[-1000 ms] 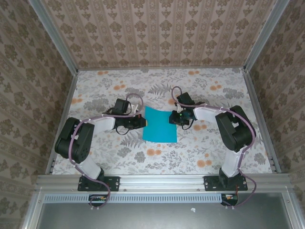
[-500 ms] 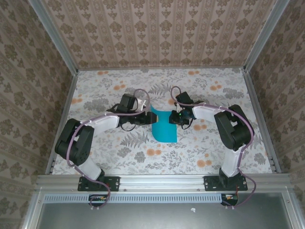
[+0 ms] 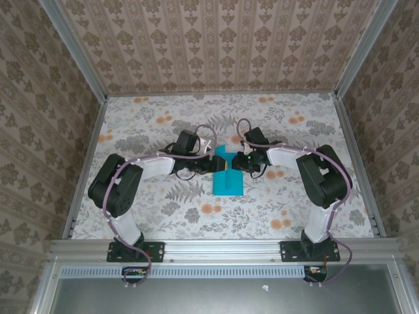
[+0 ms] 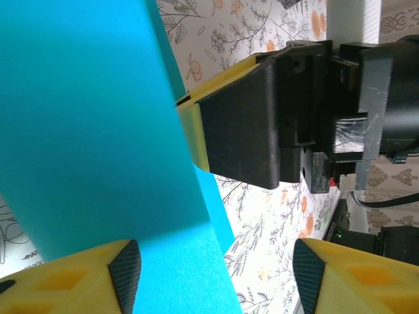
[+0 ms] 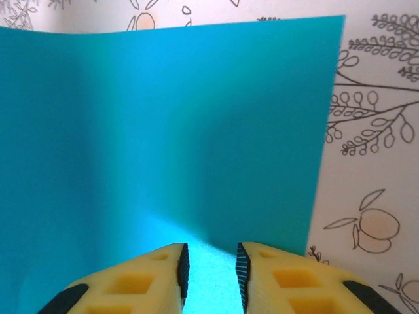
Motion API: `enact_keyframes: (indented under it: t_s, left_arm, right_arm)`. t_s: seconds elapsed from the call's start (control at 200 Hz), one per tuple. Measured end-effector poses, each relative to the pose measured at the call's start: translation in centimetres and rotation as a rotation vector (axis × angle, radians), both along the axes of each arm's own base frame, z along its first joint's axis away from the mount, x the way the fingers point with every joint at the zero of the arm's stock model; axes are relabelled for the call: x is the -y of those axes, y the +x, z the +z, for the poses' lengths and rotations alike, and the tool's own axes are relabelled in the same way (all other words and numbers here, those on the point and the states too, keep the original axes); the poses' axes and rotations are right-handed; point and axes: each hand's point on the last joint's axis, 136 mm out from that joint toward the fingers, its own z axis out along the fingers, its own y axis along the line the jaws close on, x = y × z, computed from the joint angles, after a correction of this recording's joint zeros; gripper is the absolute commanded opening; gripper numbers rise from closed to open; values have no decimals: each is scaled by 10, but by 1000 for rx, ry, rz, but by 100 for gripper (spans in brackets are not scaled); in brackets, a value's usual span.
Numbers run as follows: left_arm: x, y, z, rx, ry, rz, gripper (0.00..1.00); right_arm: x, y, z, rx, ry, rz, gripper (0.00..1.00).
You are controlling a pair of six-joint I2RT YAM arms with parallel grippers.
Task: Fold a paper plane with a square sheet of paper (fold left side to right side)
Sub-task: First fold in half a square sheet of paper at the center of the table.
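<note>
On my left side, the left end effector [image 3: 211, 165] is low over the bench [image 3: 144, 118], near its middle, at the left side of the square sheet of paper [image 3: 228, 180]. In the left wrist view its fingers [image 4: 124, 271] stand wide apart. The blue paper leans against one of them and nothing is clamped, so I take it as open. The sheet lies between the two arms. Its left part is lifted and curved toward the right, while its right part is flat on the bench. I see a soft bend there, not a sharp crease. On the right side, the right end effector [image 3: 245, 161] sits at the right edge of the sheet. Its fingers [image 5: 163, 275] are close together with a narrow slit, and I cannot tell whether they pinch the paper or are only above it. I judge that the paper is very light, thin and floppy. It will slide on the bench and spring back. I would hold it only at an edge or corner, pin the other side, and press gently to avoid a wrinkle.
</note>
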Motion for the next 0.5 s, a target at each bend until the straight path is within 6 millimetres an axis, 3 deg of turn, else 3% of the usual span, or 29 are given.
enact_keyframes:
  t_s: [0.255, 0.5]
  left_arm:
    - [1, 2, -4, -11, 2, 7, 49]
    - [1, 2, -4, -11, 1, 6, 49]
  right_arm:
    - [14, 7, 29, 47, 88, -60, 54]
    - [2, 8, 57, 102, 220, -64, 59]
